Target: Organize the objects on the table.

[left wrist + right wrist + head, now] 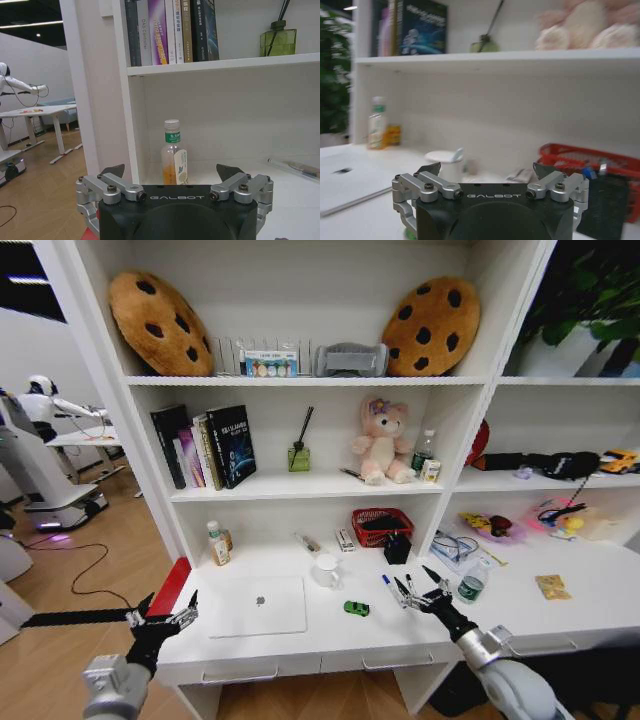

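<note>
1. Your left gripper [163, 620] hangs off the left end of the long white desk top [300, 645], out over the wooden floor. Its fingers are spread wide and carry nothing. In the left wrist view, your left gripper [170, 172] faces a small bottle of orange drink [173, 153] standing against the back wall of the desk.

2. Your right gripper [424, 592] sits low over the desk's right-middle, jaws wide apart and empty. The right wrist view confirms it: the pads [430, 168] are well apart with a white mug, a red basket and the shelving behind them.

3. The task's things lie scattered across the top:
   - a slim silver laptop [258, 606], closed and flat, left of centre;
   - a tiny green toy car [356, 609] just right of it;
   - a blue-capped marker pen [390, 588] lying just left of your right gripper;
   - a small green-labelled bottle [470, 587] just to its right;
   - a yellow snack packet [552, 587] farther right, well apart.

4. Your right gripper hangs between the marker and the bottle; which thing it is poised for, you cannot yet tell.

5. A white mug [326, 570] and a red wire basket [380, 524] stand behind. Nothing looks gathered, so treat the job as barely begun.
</note>
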Available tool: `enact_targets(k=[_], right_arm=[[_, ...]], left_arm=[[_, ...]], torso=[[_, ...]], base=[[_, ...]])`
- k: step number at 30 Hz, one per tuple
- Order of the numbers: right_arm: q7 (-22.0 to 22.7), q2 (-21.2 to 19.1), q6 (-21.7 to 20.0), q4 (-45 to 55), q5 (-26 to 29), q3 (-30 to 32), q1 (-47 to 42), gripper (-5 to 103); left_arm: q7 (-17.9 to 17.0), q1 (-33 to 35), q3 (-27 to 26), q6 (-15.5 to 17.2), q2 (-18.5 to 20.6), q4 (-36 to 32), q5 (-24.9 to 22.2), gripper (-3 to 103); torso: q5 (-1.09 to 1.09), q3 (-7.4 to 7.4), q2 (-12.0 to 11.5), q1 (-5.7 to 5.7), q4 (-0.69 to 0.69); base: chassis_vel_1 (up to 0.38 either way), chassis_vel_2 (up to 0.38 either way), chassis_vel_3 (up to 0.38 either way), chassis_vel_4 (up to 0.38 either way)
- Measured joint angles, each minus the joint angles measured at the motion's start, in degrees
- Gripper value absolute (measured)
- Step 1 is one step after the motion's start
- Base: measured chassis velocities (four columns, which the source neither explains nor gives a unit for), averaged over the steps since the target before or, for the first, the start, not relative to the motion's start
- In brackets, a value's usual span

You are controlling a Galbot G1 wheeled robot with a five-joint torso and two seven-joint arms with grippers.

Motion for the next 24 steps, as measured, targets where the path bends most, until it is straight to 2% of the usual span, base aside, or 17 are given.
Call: enact_targets(k=[2,3,5,6,7,9,11,12,15,20,24], right_arm=[[-10.08,-2.97,-1.12,-4.8,1.27,-1.17,2.37,100],[-10.08,-2.97,-1.12,-4.8,1.27,-1.17,2.37,100],[-17.43,-4.6,-1.06,-9.55,0.81,-3.78,5.71,100],[-17.43,-4.6,-1.06,-9.55,0.81,-3.78,5.71,100],[-19.3,-5.03,-0.76,-11.48,0.62,-5.72,7.45,100],[-20.14,-5.19,-0.49,-13.0,0.38,-7.78,9.21,100],[-20.54,-4.99,0.31,-16.42,-0.74,-12.56,13.67,100],[-20.54,-4.99,0.31,-16.42,-0.74,-12.56,13.67,100],[-19.46,-3.82,1.53,-21.46,-3.07,-20.33,22.61,100],[-19.06,-3.32,2.0,-23.58,-3.63,-24.55,26.38,100],[-20.71,-2.64,2.75,-26.05,-4.87,-29.24,29.77,100]], left_arm=[[0.02,-0.01,0.02,-0.01,0.01,0.02,-0.01,100],[0.02,-0.01,0.02,-0.01,0.01,0.02,-0.01,100],[0.03,-0.02,0.03,-0.03,0.02,0.03,-0.01,100],[0.03,-0.02,0.03,-0.03,0.02,0.03,-0.01,100],[0.04,-0.02,0.04,-0.03,0.02,0.03,-0.01,100],[0.04,-0.03,0.04,-0.03,0.03,0.04,-0.01,100],[0.05,-0.04,0.06,-0.03,0.04,0.05,-0.01,100],[0.05,-0.04,0.06,-0.03,0.04,0.05,-0.01,100],[0.05,-0.04,0.07,-0.03,0.05,0.06,-0.02,100],[0.04,-0.03,0.07,-0.03,0.06,0.08,-0.01,100],[0.04,-0.03,0.07,-0.03,0.07,0.09,-0.02,100]], torso=[[-0.02,-0.01,0.0,0.0,0.01],[-0.02,-0.01,0.0,0.0,0.01],[0.0,-0.01,0.0,0.0,0.0],[0.0,-0.01,0.0,0.0,0.0],[-0.01,0.0,0.0,-0.01,0.0],[0.0,-0.01,0.0,-0.01,0.0],[-0.02,-0.01,0.0,-0.02,0.0],[-0.02,-0.01,0.0,-0.02,0.0],[-0.01,0.0,0.0,-0.01,0.03],[-0.01,0.0,0.0,-0.01,0.03],[-0.01,0.0,0.01,-0.01,0.01]], base=[[0.0,0.0,0.0,0.0],[0.0,0.0,0.0,0.0],[0.0,0.0,0.0,0.0],[0.0,0.0,0.0,0.0],[0.0,0.0,0.0,0.0],[0.0,0.0,0.0,0.0],[0.0,0.0,0.0,0.0],[0.0,0.0,0.0,0.0],[0.0,0.0,0.0,0.0],[0.0,0.0,0.0,0.0],[0.0,0.0,0.0,0.0]])
